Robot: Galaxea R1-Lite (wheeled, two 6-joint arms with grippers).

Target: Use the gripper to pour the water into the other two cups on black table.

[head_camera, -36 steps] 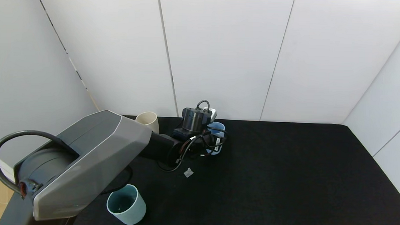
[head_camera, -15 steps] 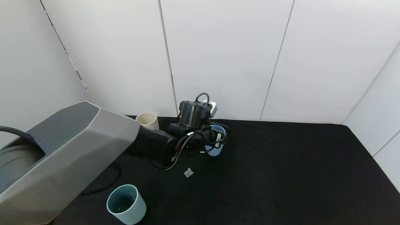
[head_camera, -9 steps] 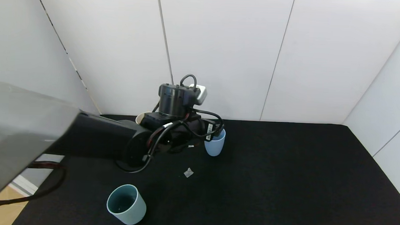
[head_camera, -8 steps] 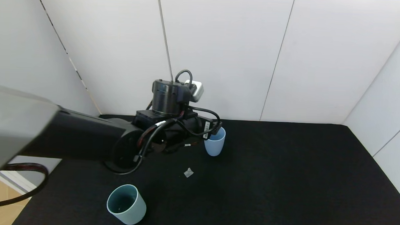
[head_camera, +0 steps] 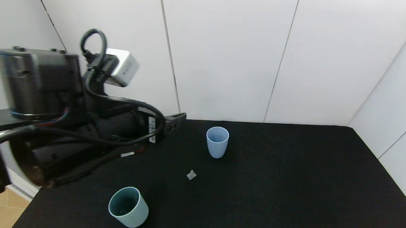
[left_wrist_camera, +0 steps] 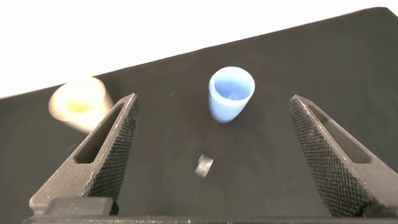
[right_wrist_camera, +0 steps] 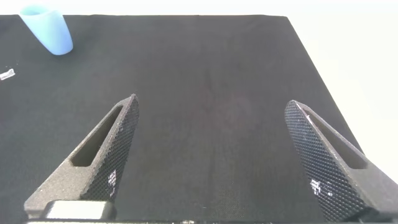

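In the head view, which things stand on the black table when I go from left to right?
Pale teal cup → small clear scrap → light blue cup. The left arm, drawn back on the left, hides the beige cup in this view, so I leave it out.

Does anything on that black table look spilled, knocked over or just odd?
Only a small pale scrap lying on the black table in front of the upright light blue cup. The teal cup also stands upright; no spill shows.
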